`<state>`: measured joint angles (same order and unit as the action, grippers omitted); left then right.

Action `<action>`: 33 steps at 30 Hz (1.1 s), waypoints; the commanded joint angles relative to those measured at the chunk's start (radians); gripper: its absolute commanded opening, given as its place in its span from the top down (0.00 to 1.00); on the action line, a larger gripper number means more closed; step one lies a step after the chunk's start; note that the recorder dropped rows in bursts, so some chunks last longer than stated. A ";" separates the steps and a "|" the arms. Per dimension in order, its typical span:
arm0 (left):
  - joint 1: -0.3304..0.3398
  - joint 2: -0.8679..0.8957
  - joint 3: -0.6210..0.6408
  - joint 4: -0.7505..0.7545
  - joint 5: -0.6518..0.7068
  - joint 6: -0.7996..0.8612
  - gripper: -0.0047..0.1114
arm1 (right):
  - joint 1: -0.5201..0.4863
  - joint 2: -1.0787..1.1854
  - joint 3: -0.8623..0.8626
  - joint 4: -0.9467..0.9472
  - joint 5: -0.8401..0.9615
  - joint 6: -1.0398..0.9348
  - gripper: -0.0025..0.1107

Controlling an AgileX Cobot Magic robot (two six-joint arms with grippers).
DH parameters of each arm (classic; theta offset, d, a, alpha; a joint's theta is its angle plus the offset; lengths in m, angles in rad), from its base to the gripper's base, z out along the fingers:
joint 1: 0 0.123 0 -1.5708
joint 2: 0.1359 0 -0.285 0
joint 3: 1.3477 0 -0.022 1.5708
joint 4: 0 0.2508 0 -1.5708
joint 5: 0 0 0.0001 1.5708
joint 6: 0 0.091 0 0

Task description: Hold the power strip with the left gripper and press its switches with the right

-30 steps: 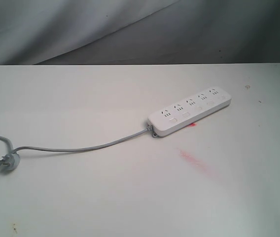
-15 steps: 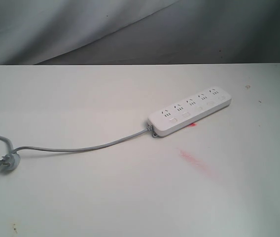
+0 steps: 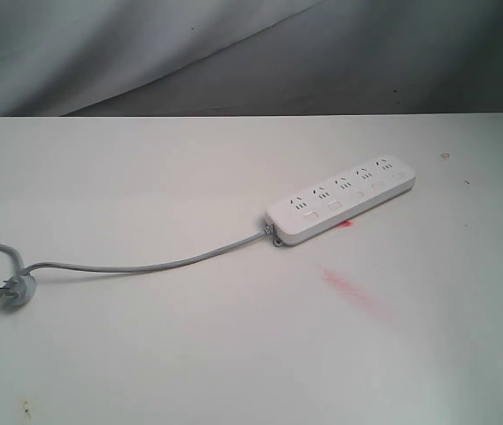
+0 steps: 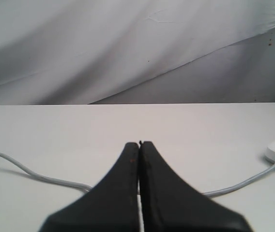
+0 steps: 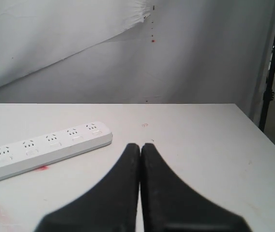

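Power strip (image 3: 341, 198) on white, red-smeared table (image 3: 145, 354); grey cloth backdrop (image 3: 234, 53)

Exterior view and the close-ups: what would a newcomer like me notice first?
The long white power strip lies on the white table, right of middle, its grey cord trailing left to a small plug; a red smear stains the surface in front of it. In the wrist views the black left gripper and right gripper fill the foreground, fingers pressed together on nothing, apart from the strip.
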<state>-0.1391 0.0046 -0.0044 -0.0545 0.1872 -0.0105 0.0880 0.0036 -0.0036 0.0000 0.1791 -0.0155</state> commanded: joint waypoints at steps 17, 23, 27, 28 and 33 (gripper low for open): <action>0.002 -0.005 0.004 -0.008 -0.003 -0.011 0.96 | 0.007 -0.004 0.004 0.012 -0.013 -0.009 0.98; 0.002 -0.005 0.004 -0.008 -0.003 -0.011 0.96 | 0.010 -0.004 0.004 0.010 -0.013 -0.009 0.98; 0.002 -0.005 0.004 -0.008 -0.003 -0.011 0.96 | 0.010 -0.004 0.004 0.010 -0.013 -0.009 0.98; 0.002 -0.005 0.004 -0.008 -0.003 -0.011 0.96 | 0.010 -0.004 0.004 0.010 -0.013 -0.009 0.98; 0.002 -0.005 0.004 -0.008 -0.003 -0.011 0.96 | 0.010 -0.004 0.004 0.010 -0.013 -0.009 0.98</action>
<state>-0.1391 0.0046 -0.0044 -0.0545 0.1872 -0.0105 0.0923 0.0036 -0.0036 0.0000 0.1791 -0.0192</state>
